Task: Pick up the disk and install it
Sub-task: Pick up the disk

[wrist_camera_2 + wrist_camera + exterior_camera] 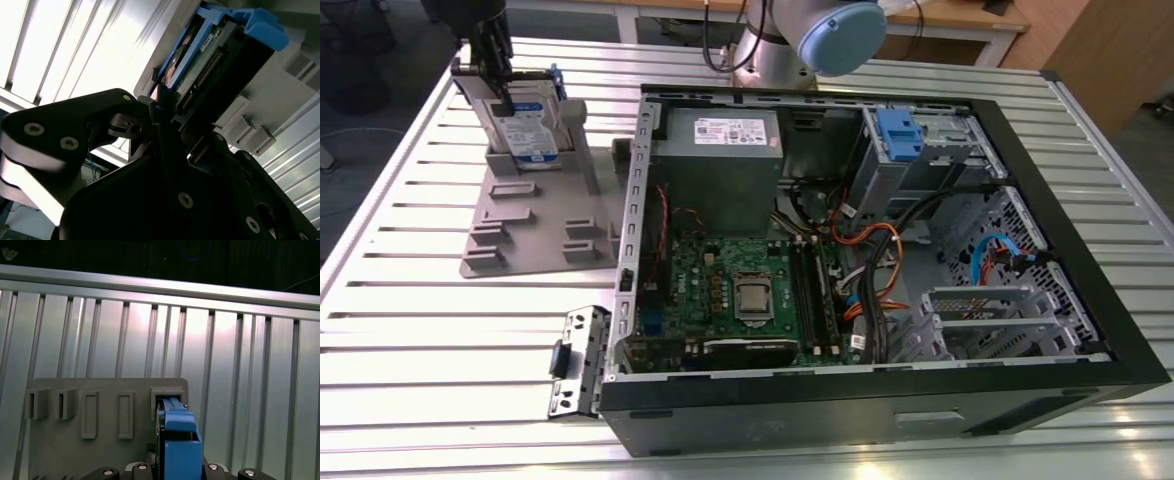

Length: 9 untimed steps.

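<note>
Second wrist view shows your jaws on either side of the disk (210,60), with one finger (162,125) against its edge. You cannot tell whether they are clamping it. The disk stands upright in a slot of the grey stand (520,230) on the table (400,340), to the exterior view's left of the open case (854,410). The jaws should sit square to the flat faces, centred so the blue frame (180,450) does not twist. Lift straight along the slot, since a tilted pull would likely jam it.
</note>
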Motion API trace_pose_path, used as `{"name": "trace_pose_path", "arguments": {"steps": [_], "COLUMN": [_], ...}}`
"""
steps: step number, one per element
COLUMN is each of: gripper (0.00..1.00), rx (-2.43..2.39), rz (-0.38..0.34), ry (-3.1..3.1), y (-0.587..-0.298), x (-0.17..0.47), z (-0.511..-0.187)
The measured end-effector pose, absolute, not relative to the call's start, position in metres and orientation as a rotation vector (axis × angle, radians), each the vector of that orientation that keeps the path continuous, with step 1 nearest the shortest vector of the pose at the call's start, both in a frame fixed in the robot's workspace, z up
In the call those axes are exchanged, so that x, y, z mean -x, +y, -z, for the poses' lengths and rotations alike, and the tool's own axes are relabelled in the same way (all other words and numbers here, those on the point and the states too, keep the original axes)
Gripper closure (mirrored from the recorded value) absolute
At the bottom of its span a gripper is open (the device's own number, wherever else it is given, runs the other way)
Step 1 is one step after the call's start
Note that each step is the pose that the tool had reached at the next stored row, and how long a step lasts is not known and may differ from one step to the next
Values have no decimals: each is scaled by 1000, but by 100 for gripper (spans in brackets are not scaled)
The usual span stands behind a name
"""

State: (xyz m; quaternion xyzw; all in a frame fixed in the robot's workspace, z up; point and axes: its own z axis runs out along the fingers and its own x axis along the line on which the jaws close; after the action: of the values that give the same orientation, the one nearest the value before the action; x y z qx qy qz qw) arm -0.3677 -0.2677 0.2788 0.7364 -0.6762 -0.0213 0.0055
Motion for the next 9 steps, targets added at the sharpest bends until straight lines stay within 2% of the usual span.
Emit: {"name": "trace_pose_path", "arguments": {"steps": [9], "gripper": [64], "rx": [-2309], "rz": [74], "ry": [-2120], "y": [-268], "x": [368], "z": [-285]}}
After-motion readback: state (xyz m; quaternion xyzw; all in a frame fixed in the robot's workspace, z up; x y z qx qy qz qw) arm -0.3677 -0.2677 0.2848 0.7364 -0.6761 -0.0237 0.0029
